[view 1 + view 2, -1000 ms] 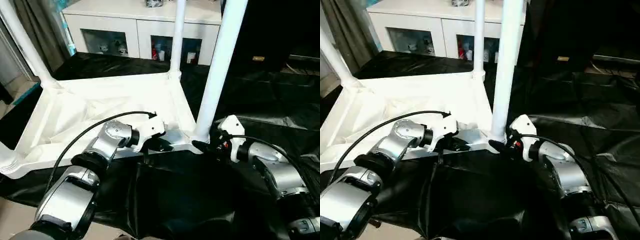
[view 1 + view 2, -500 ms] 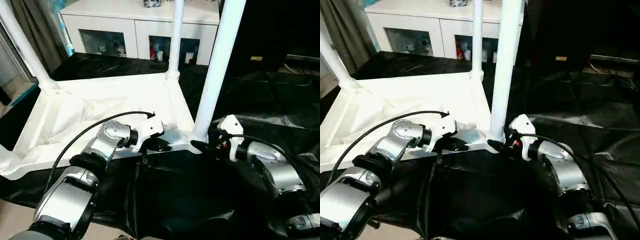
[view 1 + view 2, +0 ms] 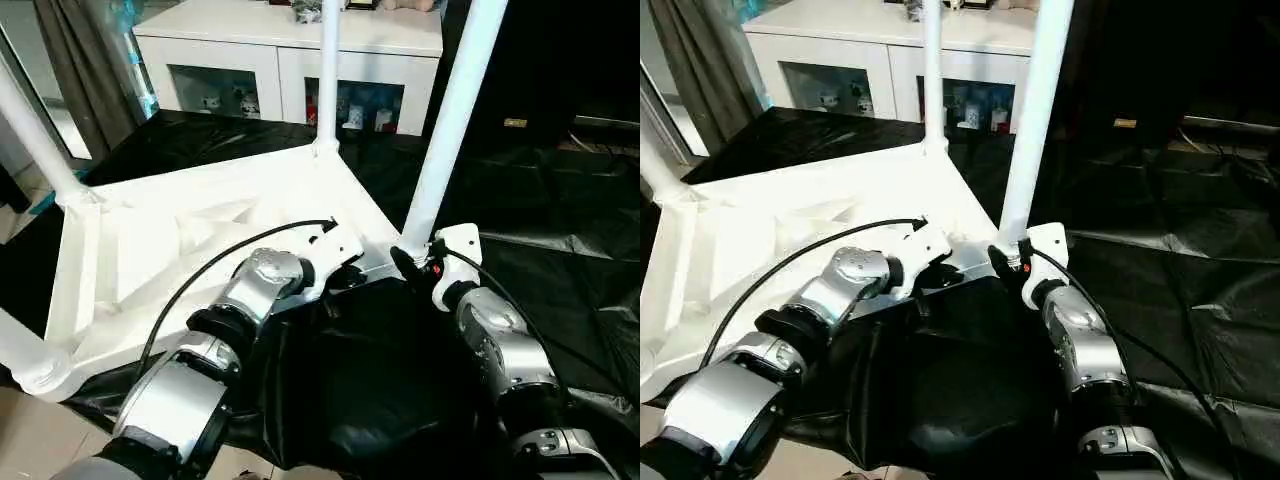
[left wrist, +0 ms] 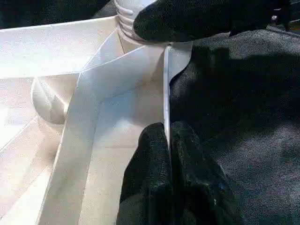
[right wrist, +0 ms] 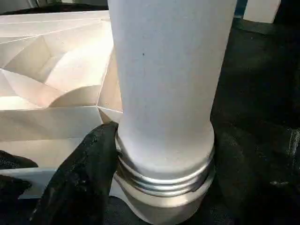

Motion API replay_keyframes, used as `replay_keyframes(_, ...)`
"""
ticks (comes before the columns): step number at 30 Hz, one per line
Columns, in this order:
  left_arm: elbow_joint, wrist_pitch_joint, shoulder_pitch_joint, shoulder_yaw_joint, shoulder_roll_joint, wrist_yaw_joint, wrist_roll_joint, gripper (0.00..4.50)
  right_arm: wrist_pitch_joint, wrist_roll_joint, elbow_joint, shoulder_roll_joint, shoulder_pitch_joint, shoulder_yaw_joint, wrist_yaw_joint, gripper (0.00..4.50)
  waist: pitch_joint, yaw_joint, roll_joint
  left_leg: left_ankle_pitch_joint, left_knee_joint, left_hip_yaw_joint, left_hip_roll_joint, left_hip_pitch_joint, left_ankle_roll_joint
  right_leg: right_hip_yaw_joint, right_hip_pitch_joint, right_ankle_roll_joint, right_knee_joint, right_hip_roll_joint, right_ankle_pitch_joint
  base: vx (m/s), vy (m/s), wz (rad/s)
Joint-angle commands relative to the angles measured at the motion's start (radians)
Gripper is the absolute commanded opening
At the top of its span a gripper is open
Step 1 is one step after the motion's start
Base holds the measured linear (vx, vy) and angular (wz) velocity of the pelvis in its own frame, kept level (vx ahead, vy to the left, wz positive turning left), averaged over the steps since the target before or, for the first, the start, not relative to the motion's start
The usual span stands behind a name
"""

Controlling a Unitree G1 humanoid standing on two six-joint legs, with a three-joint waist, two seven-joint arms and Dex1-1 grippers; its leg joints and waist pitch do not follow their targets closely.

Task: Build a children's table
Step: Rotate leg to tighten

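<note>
The children's table top [image 3: 200,220] lies upside down on a black sheet, ribbed underside up. White legs stand in its corners: a near right one [image 3: 450,120], a far one [image 3: 328,70] and a left one [image 3: 35,140]. My left gripper [image 3: 350,278] is shut on the thin front rim [image 4: 166,84] of the top, close to the near right corner. My right gripper [image 3: 410,262] is closed around the ringed base of the near right leg [image 5: 168,84]. One black finger [image 5: 89,164] presses against its side.
A white cabinet [image 3: 280,60] with glass-fronted shelves stands behind the table. The crumpled black sheet [image 3: 560,200] spreads to the right and towards me. A curtain [image 3: 80,60] hangs at the far left. Bare floor [image 3: 30,440] shows at the near left.
The whole view has shifted. The table top now sits turned in the picture, its left end closer to me. Both grippers keep their holds, and my right forearm reaches more straight ahead.
</note>
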Motion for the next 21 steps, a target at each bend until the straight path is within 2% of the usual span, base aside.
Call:
replay_keyframes(1, 0.014, -0.016, 0.023, -0.028, -0.065, -0.013, -0.011, 0.00, 0.019, 0.024, -0.032, 0.064, 0.012, 0.094, 0.114, 3.48, -0.047, 0.000, -0.015, -0.423, -0.085, -0.026, 0.029, 0.022, 0.012, 0.022, 0.022, -0.154, -0.100, -0.048, -0.423, 0.000, 0.000, 0.00)
replay_keyframes(3, -0.002, -0.041, 0.036, -0.032, -0.042, -0.069, -0.012, 0.00, 0.022, 0.017, -0.075, 0.021, 0.031, 0.111, 0.179, 3.78, -0.049, 0.003, -0.016, -0.398, -0.084, -0.024, 0.031, 0.021, 0.020, 0.024, 0.024, -0.159, -0.098, -0.048, -0.385, 0.000, 0.000, 0.00)
replay_keyframes(4, -0.003, -0.042, 0.036, -0.032, -0.041, -0.070, -0.012, 0.00, 0.022, 0.017, -0.075, 0.020, 0.031, 0.111, 0.180, 3.87, -0.051, 0.007, -0.017, -0.370, -0.082, -0.022, 0.032, 0.020, 0.029, 0.025, 0.027, -0.170, -0.093, -0.047, -0.334, 0.000, 0.000, 0.00)
replay_keyframes(5, -0.028, -0.055, 0.053, -0.036, -0.012, -0.151, -0.025, 0.00, 0.032, 0.032, -0.107, -0.034, 0.046, 0.116, 0.260, 3.87, -0.052, 0.008, -0.017, -0.357, -0.081, -0.021, 0.032, 0.018, 0.035, 0.025, 0.028, -0.178, -0.091, -0.047, -0.310, 0.000, 0.000, 0.00)
replay_keyframes(6, -0.042, -0.061, 0.062, -0.039, 0.001, -0.189, -0.031, 0.00, 0.035, 0.037, -0.118, -0.058, 0.052, 0.117, 0.289, 3.87, -0.054, 0.011, -0.019, -0.326, -0.079, -0.020, 0.031, 0.014, 0.052, 0.024, 0.036, -0.189, -0.086, -0.047, -0.270, 0.000, 0.000, 0.00)
replay_keyframes(9, -0.075, -0.084, 0.082, -0.052, 0.044, -0.280, -0.037, 0.00, 0.054, 0.060, -0.152, -0.118, 0.064, 0.112, 0.367, 3.87, -0.057, 0.015, -0.020, -0.261, -0.070, -0.014, 0.029, 0.010, 0.090, 0.024, 0.038, -0.210, -0.080, -0.050, -0.211, 0.000, 0.000, 0.00)
replay_keyframes(10, -0.085, -0.093, 0.088, -0.056, 0.059, -0.311, -0.039, 0.00, 0.059, 0.065, -0.161, -0.136, 0.067, 0.111, 0.389, 3.87, -0.061, 0.019, -0.021, -0.225, -0.066, -0.015, 0.030, 0.008, 0.101, 0.022, 0.043, -0.217, -0.074, -0.050, -0.182, 0.000, 0.000, 0.00)
replay_keyframes(11, -0.098, -0.105, 0.094, -0.058, 0.078, -0.351, -0.047, 0.00, 0.068, 0.073, -0.175, -0.164, 0.072, 0.113, 0.425, 3.87, -0.062, 0.020, -0.019, -0.208, -0.064, -0.013, 0.030, 0.005, 0.107, 0.022, 0.042, -0.222, -0.070, -0.048, -0.159, 0.000, 0.000, 0.00)
replay_keyframes(12, -0.123, -0.109, 0.103, -0.054, 0.113, -0.428, -0.067, 0.00, 0.090, 0.085, -0.205, -0.216, 0.083, 0.118, 0.499, 3.87, -0.062, 0.027, -0.013, -0.189, -0.063, -0.012, 0.034, 0.008, 0.116, 0.020, 0.042, -0.236, -0.067, -0.046, -0.128, 0.000, 0.000, 0.00)
replay_keyframes(13, -0.125, -0.109, 0.104, -0.053, 0.117, -0.436, -0.069, 0.00, 0.092, 0.086, -0.209, -0.221, 0.084, 0.119, 0.507, 3.87, -0.064, 0.030, -0.012, -0.177, -0.060, -0.011, 0.035, 0.007, 0.118, 0.020, 0.043, -0.243, -0.061, -0.045, -0.105, 0.000, 0.000, 0.00)
replay_keyframes(14, -0.142, -0.110, 0.108, -0.049, 0.142, -0.491, -0.083, 0.00, 0.107, 0.090, -0.233, -0.258, 0.094, 0.128, 0.565, 3.87, -0.066, 0.039, -0.011, -0.159, -0.057, -0.009, 0.036, 0.009, 0.130, 0.020, 0.041, -0.263, -0.052, -0.042, -0.039, 0.000, 0.000, 0.00)
replay_keyframes(16, -0.153, -0.110, 0.111, -0.048, 0.153, -0.511, -0.086, 0.00, 0.112, 0.091, -0.244, -0.272, 0.098, 0.133, 0.589, 3.87, -0.067, 0.045, -0.010, -0.156, -0.056, -0.008, 0.038, 0.010, 0.131, 0.020, 0.039, -0.276, -0.048, -0.043, -0.010, 0.000, 0.000, 0.00)
replay_keyframes(20, -0.172, -0.100, 0.113, -0.045, 0.187, -0.558, -0.094, 0.00, 0.111, 0.087, -0.271, -0.318, 0.115, 0.162, 0.667, 3.87, -0.063, 0.048, -0.010, -0.202, -0.060, -0.009, 0.039, 0.013, 0.107, 0.018, 0.039, -0.270, -0.054, -0.045, -0.074, 0.000, 0.000, 0.00)
replay_keyframes(21, -0.181, -0.085, 0.111, -0.026, 0.193, -0.575, -0.111, 0.00, 0.112, 0.086, -0.282, -0.339, 0.119, 0.180, 0.704, 3.87, -0.060, 0.050, -0.013, -0.220, -0.063, -0.010, 0.039, 0.012, 0.094, 0.019, 0.040, -0.259, -0.058, -0.047, -0.128, 0.000, 0.000, 0.00)
